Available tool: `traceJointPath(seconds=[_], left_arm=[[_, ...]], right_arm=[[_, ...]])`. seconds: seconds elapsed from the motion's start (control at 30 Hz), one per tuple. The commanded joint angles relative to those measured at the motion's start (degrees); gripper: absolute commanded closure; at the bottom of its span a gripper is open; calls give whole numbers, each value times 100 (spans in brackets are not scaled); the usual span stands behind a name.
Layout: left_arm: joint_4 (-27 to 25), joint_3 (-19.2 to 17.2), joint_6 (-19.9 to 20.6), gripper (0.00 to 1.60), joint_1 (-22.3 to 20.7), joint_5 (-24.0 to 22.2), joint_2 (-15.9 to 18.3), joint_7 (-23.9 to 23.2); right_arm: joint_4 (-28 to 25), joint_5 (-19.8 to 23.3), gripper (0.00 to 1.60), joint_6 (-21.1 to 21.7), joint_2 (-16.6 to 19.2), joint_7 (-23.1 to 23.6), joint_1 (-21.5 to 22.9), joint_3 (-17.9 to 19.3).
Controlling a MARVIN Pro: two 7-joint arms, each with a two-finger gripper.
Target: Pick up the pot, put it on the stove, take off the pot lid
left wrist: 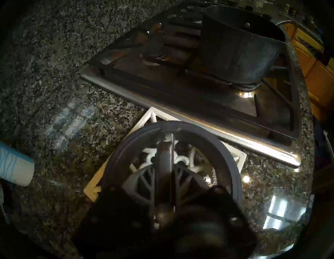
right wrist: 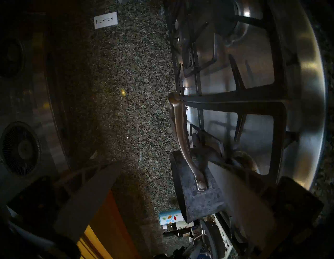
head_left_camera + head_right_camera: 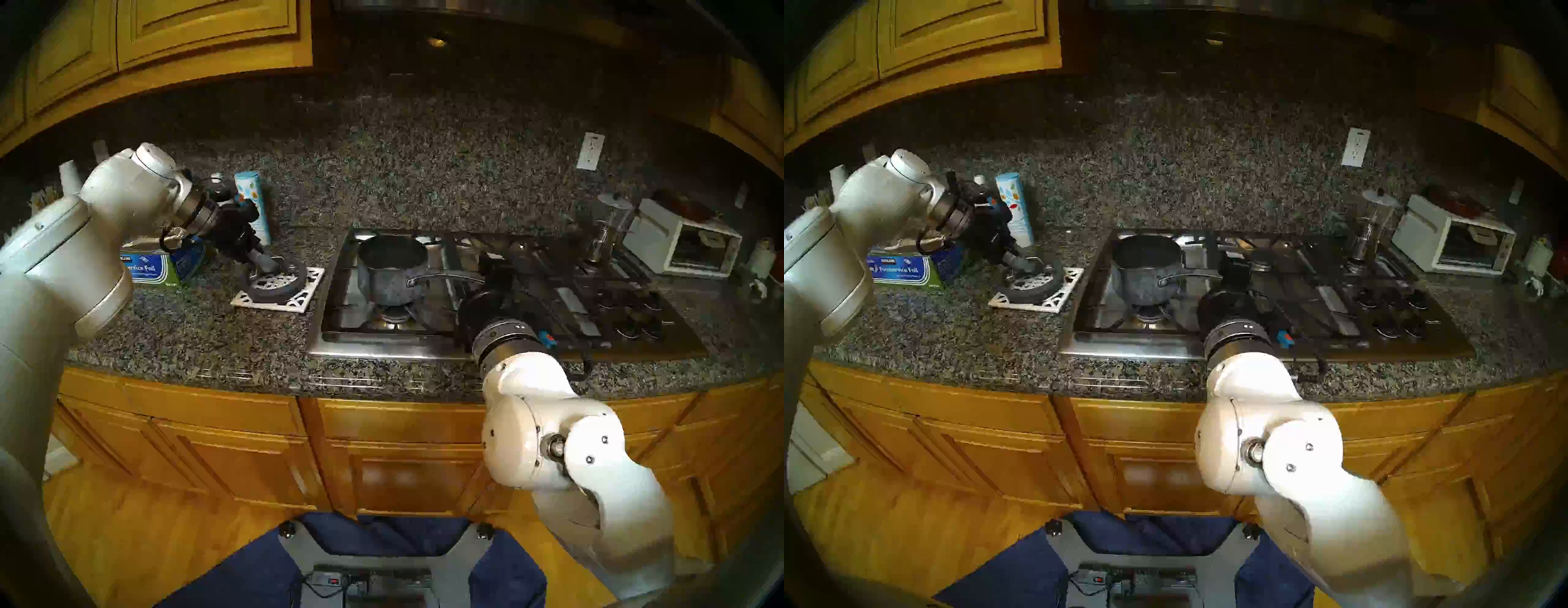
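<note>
The speckled blue-grey pot [image 3: 390,276] [image 3: 1144,271] stands uncovered on the front-left burner of the stove [image 3: 382,344] [image 3: 1132,344]. Its silver handle [image 2: 180,137] points right. My right gripper [image 3: 494,276] [image 2: 160,157] is open at the handle's end, and the handle lies between its spread fingers. The glass pot lid [image 3: 292,284] [image 1: 226,153] rests slightly tilted on a white lattice trivet [image 3: 305,297] [image 1: 150,115] on the counter left of the stove. My left gripper [image 3: 269,265] [image 1: 164,171] is shut on the lid's loop handle.
A foil box [image 3: 144,267] and a tall blue-white canister [image 3: 254,204] stand behind my left wrist. A glass container [image 3: 606,229] and a white toaster oven [image 3: 683,246] are at the right. The stove's black knobs [image 3: 636,322] are at its right end.
</note>
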Motion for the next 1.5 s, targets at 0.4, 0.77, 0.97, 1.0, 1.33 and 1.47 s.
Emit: traceJointPath(seconds=[0.4, 0.77, 0.97, 1.0, 1.33, 1.47], left_arm=[[-77, 46, -143, 0, -257, 119, -5, -154], [-101, -8, -104, 0, -491, 134, 32, -176], [-127, -35, -57, 0, -599, 121, 73, -176], [-130, -37, -49, 0, -618, 121, 78, -176], [-174, -94, 83, 0, -751, 92, 149, -176], [-203, -131, 159, 0, -824, 76, 187, -176]], right_arm=[[-161, -94, 0, 4, -5, 85, 104, 25], [-161, -85, 0, 6, -8, 83, 106, 27], [-161, -85, 0, 6, -9, 83, 106, 27], [-161, -84, 0, 6, -9, 83, 106, 28], [-161, -86, 0, 6, -9, 83, 106, 27], [-161, -86, 0, 7, -9, 83, 106, 27]])
